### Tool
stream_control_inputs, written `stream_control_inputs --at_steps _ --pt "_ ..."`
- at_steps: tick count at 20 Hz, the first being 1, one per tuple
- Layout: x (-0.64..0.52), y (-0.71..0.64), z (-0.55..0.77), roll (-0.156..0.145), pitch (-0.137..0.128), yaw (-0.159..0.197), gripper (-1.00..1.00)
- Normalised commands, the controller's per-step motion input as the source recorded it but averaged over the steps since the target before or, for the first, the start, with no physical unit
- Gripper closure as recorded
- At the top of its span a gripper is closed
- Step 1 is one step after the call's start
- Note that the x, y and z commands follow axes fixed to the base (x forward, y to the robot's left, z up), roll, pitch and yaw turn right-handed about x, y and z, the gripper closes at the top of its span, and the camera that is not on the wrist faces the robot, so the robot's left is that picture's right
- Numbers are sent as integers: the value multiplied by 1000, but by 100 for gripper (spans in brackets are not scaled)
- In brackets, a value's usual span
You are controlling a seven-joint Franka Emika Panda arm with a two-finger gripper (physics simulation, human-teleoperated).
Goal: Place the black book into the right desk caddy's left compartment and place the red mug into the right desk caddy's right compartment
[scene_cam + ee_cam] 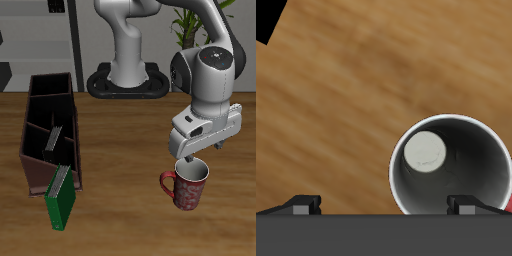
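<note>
We've got the right desk caddy [50, 125] over at the worktop [120, 200] edge, green book [61, 200] standing upright at its front end. The tool [191, 158] hangs just above the upright red mug [188, 186], fingers spread, gripping nothing.

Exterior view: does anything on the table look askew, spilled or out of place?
Only the green book: it stands on the table outside the right desk caddy, upright, just in front of the caddy's near end. The red mug stands upright, and nothing is spilled.
</note>
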Motion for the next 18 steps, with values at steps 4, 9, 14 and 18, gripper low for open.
stream_control_inputs --at_steps 4,9,14,18 --pt "21 -41 -175 -7 29 30 -100" --pt "-6 60 -245 26 53 73 -100" --pt "-36 21 -131 10 16 29 100" --pt "-33 -18 -86 25 19 22 100"
